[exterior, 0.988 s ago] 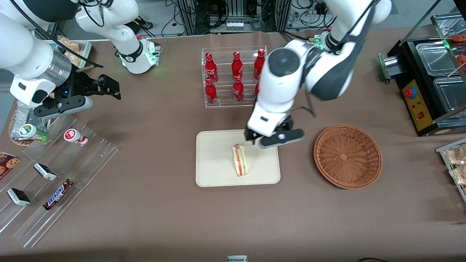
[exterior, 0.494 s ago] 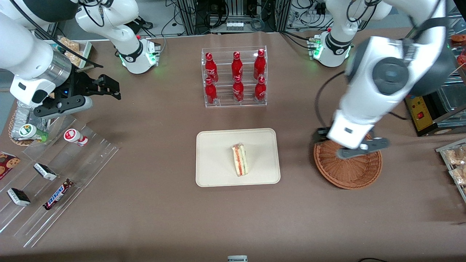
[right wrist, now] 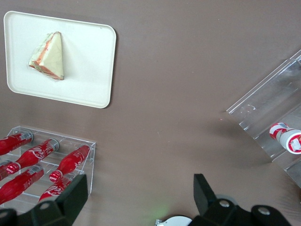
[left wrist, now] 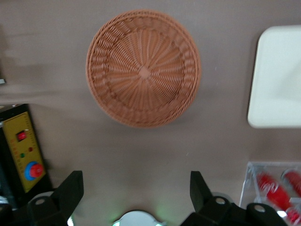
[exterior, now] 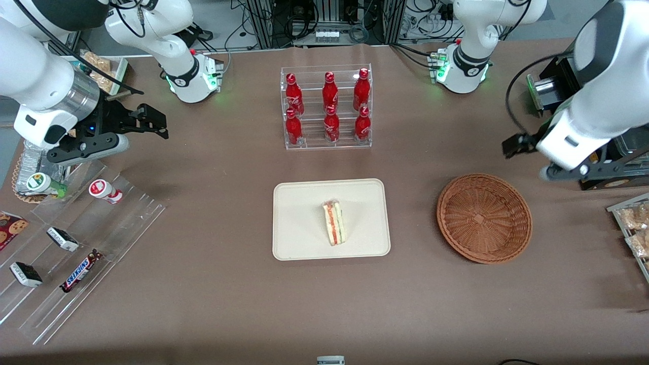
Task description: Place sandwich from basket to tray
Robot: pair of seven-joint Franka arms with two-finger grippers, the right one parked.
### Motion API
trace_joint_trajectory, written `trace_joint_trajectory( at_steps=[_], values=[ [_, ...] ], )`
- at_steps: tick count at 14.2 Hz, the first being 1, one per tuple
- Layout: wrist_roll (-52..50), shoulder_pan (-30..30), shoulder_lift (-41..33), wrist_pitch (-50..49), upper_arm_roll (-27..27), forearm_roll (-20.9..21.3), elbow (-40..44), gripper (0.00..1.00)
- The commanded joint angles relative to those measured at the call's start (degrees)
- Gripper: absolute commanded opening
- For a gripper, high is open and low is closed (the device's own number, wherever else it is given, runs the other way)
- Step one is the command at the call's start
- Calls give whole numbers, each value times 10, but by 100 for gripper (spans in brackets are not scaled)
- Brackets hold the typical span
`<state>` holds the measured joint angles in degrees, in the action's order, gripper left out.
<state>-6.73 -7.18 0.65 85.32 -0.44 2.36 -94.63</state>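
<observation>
My gripper [exterior: 527, 157] hangs in the air near the working arm's end of the counter, above bare tabletop just farther from the front camera than the basket [exterior: 484, 218] and touching nothing. Its fingers [left wrist: 71, 190] stand wide apart with nothing between them (the wrist view looks straight down through the gap at brown counter and the basket's rim).

The sandwich [exterior: 334, 222] lies on the tray [exterior: 299, 238], which sits at the middle of the counter. The wedge rests on its side near the tray's centre, a little toward the basket, its red, yellow and green layers showing along the cut edge. From the parked arm's wrist the sandwich [right wrist: 48, 56] shows as a pale triangle well inside the tray [right wrist: 89, 70] rim.

The basket [left wrist: 143, 68] holds nothing I can see; its woven floor is bare. It stands apart from the tray [left wrist: 277, 80], with a strip of counter between them.

A clear rack of red bottles [exterior: 327, 106] stands toward the counter's back edge, farther from the front camera than the tray. A black box with a red button [left wrist: 23, 153] sits at the working arm's end of the counter, close to my gripper. At the parked arm's end, clear sloped racks [exterior: 76, 243] carry snack bars and a small white bottle [exterior: 105, 191].
</observation>
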Motion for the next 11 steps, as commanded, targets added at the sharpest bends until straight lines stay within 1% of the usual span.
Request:
trace_joint_trajectory(
  at_steps=[1,4,5,11],
  values=[
    [65,30,-53,-28,2,-10,-16,100],
    [85,29,-52,-29,27,-11,10,100],
    [85,30,-52,-19,33,-20,11,100],
    [85,34,-47,12,34,-25,3,100]
  ],
)
